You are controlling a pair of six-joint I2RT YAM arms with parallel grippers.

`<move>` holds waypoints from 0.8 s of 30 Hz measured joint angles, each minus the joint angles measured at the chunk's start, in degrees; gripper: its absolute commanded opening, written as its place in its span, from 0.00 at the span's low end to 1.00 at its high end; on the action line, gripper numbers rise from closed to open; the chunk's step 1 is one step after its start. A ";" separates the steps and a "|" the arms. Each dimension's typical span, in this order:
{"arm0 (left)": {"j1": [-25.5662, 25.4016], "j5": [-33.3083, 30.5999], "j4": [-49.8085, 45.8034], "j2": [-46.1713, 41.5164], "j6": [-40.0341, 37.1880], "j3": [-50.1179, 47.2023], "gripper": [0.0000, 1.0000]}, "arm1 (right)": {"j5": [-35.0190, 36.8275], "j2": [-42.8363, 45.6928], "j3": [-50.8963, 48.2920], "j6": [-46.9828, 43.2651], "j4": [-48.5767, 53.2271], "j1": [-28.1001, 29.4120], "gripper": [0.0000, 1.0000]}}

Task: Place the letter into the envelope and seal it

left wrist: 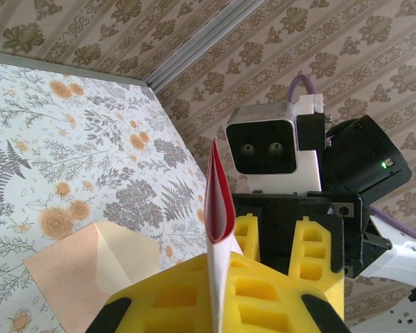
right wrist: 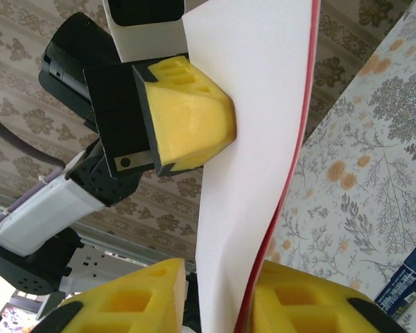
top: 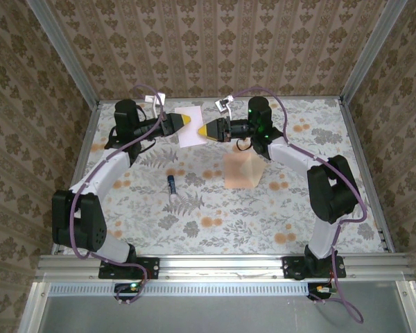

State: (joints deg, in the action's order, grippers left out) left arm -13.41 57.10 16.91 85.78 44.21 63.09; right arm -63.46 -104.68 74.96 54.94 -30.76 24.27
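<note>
No text, number, brand or sign can be read. The letter [right wrist: 256,139] turns a plain white face with a red edge to the camera. Any print on the blue tube [right wrist: 405,283] lying on the tabletop [right wrist: 374,173] is too blurred to tell.

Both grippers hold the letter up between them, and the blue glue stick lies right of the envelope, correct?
No: the top external view shows the blue glue stick lying left of the envelope. Only the left gripper holds the letter up; the right gripper is still open around it.
</note>
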 measured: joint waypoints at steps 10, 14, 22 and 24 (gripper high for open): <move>0.26 0.17 0.37 0.00 0.02 0.00 0.17 | 0.00 -0.39 -0.70 3.52 -3.74 0.00 0.03; 0.74 0.15 0.59 0.00 0.35 0.00 0.45 | 0.04 -0.39 -1.36 4.26 -4.00 0.00 0.00; 2.38 0.13 0.48 -0.02 0.48 0.00 0.98 | 1.31 0.13 -1.75 1.36 1.79 -0.61 0.00; 3.52 0.07 -0.68 -0.26 -0.20 0.00 1.00 | 1.90 0.90 -1.90 -0.07 4.81 -0.92 0.00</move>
State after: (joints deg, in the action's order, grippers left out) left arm -9.89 57.17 16.23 85.52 44.01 63.09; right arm -61.56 -103.79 73.06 54.87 -25.96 23.35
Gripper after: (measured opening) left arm 0.986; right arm 0.057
